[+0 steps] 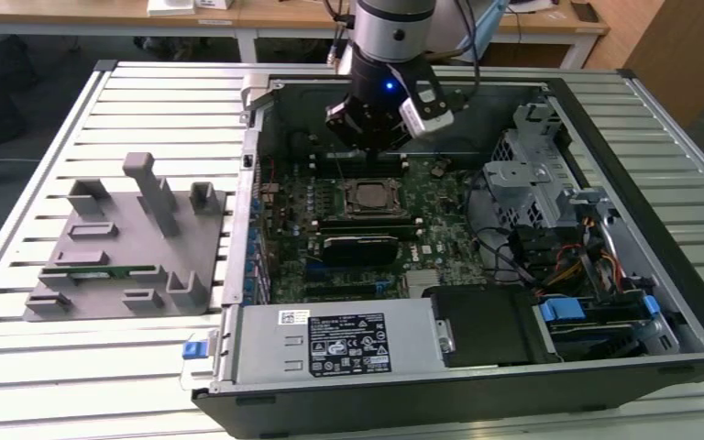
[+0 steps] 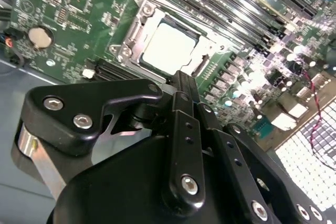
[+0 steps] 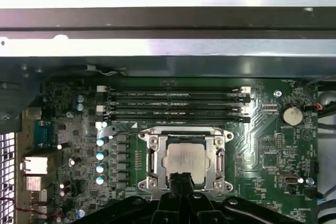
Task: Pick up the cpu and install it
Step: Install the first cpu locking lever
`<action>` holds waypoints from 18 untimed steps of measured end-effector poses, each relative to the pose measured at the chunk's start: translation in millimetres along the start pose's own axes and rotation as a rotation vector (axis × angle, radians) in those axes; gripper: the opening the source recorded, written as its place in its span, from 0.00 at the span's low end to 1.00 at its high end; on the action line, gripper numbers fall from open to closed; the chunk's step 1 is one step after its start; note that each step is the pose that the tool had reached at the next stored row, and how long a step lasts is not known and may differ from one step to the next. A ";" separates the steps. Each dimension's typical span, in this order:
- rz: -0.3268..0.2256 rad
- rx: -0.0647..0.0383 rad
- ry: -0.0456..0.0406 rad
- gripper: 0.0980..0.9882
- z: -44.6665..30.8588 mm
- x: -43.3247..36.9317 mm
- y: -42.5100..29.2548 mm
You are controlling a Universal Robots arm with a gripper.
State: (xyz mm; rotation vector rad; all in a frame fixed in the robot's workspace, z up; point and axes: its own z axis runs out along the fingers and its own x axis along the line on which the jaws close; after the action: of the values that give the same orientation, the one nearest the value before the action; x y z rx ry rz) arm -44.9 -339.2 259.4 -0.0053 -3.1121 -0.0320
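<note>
The cpu (image 3: 185, 158) lies flat inside the metal socket frame (image 3: 148, 156) on the green motherboard, its silvery top facing up. In the second wrist view the cpu (image 2: 167, 45) shows as a bright square just beyond my fingertips. My gripper (image 3: 181, 181) hangs right above the near edge of the socket, with its two black fingers pressed together and nothing between them. From the exterior view the gripper (image 1: 370, 142) sits inside the open computer case, a little behind and above the cpu (image 1: 368, 197).
The open computer case (image 1: 254, 183) walls in the board. Memory slots (image 3: 176, 103) run beside the socket, and a black block (image 1: 358, 247) stands on its other side. A grey fixture plate (image 1: 89, 293) with a green memory stick (image 1: 107, 270) rests at the exterior view's left.
</note>
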 end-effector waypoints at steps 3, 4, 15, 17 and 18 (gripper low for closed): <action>-0.015 -0.003 0.0004 0.01 1.1 3.2 -0.1; -0.028 -0.006 0.0008 0.01 1.4 3.2 -0.1; -0.051 -0.043 -0.0162 0.01 4.4 33.7 -0.2; -0.052 -0.043 -0.0238 0.01 4.6 36.9 -0.2; -0.052 -0.043 -0.0283 0.01 4.7 38.7 -0.3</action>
State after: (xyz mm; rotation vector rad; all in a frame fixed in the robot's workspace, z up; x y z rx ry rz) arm -83.7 -339.2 255.9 0.0754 -3.1387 -0.1002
